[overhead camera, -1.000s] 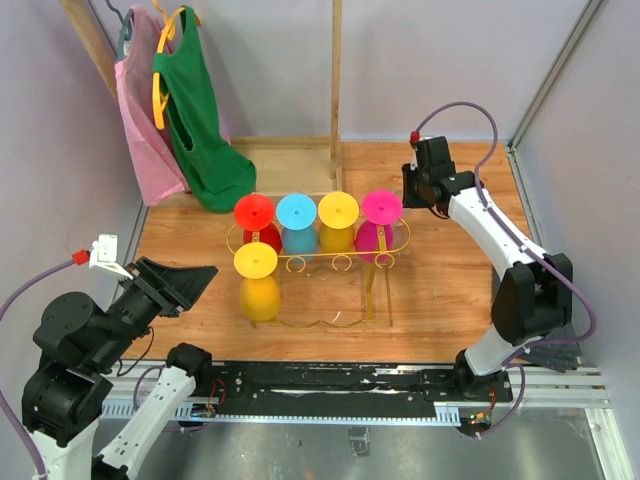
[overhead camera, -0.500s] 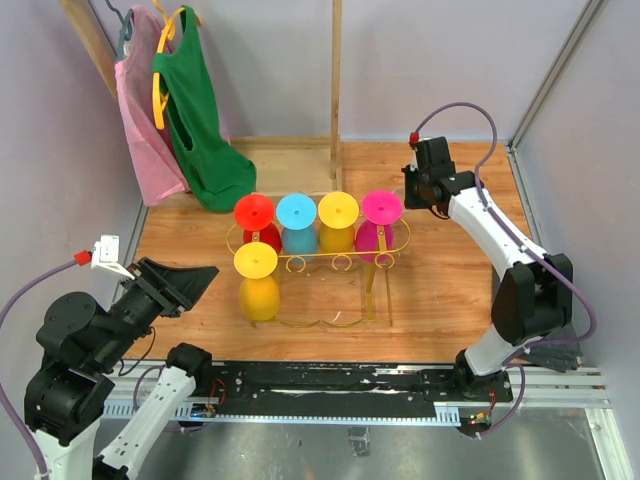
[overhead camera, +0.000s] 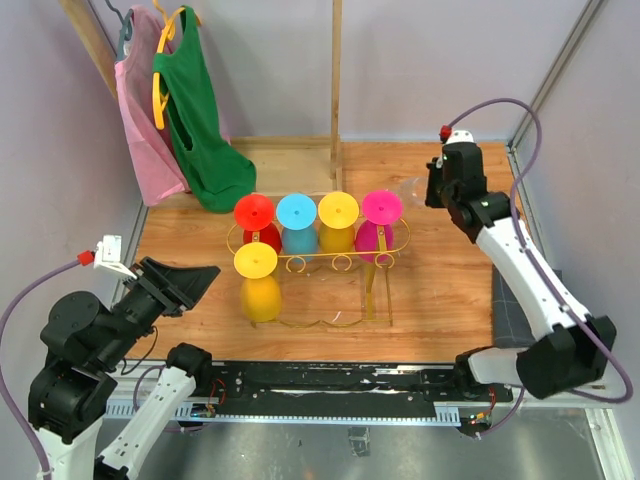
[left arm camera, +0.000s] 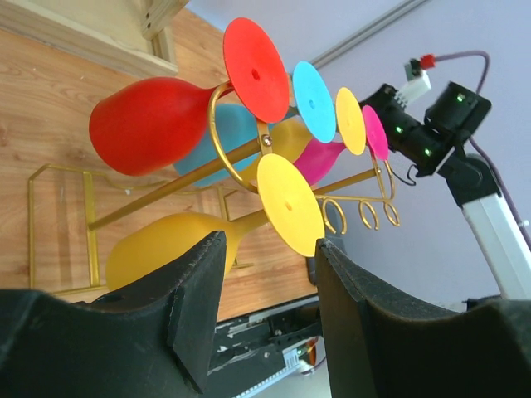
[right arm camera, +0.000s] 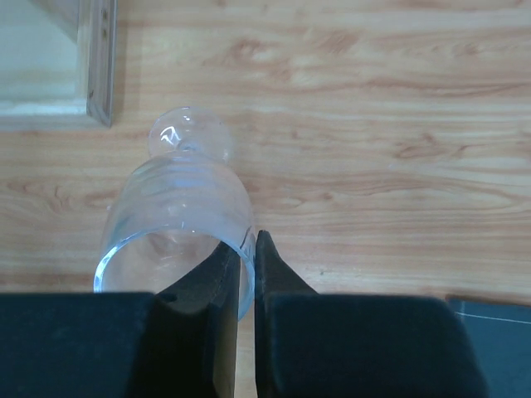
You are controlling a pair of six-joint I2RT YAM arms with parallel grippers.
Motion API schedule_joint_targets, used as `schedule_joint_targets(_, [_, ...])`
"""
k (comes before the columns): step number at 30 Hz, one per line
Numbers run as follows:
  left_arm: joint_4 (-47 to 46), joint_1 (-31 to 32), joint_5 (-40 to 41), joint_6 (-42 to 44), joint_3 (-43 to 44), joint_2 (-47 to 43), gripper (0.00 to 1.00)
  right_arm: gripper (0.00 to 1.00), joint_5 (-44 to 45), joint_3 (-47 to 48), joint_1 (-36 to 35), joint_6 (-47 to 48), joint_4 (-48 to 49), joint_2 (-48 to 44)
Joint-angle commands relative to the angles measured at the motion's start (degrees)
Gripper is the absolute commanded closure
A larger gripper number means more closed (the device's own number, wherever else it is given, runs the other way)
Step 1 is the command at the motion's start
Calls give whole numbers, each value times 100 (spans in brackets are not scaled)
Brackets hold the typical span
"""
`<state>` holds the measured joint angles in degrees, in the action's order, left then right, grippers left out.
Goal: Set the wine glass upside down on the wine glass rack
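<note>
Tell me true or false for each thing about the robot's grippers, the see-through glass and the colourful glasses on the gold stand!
1. The right gripper pinches the rim of the clear wine glass. True.
2. Six coloured glasses hang on the gold thin-wire wine glass rack. False: five hang there, one red, one blue, one pink and two yellow.
3. The left gripper holds a glass. False: its jaws are open and hold nothing.
4. In the top view, the red wine glass hangs at the rack's left end. True.

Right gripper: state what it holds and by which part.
The right gripper pinches a clear wine glass by the rim of its bowl.
</note>
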<state>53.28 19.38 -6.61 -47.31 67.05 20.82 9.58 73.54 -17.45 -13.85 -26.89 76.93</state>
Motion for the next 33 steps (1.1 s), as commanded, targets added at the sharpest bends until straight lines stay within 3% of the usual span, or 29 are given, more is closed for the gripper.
schedule_joint_targets(1, [-373,37,73,-55,-63,-121,48,99,1039,-270,-132,-55,815,-774])
schedule_joint_targets(10, [-584,36,205,-141,-146,-188,48,99,1337,-905,-298,-24,2118,-2317])
schedule_joint_targets(16, [-1073,29,89,-346,-487,-204,48,99,752,-1166,-311,-203,2935,-3197])
schedule_joint_targets(23, [-1894,32,70,-612,-1057,-379,49,99,-878,-1245,-312,-1023,3862,-3799])
schedule_joint_targets(33, [-4185,31,-599,-1466,-2026,-320,48,99,-4032,-758,-311,-2889,5698,-2915])
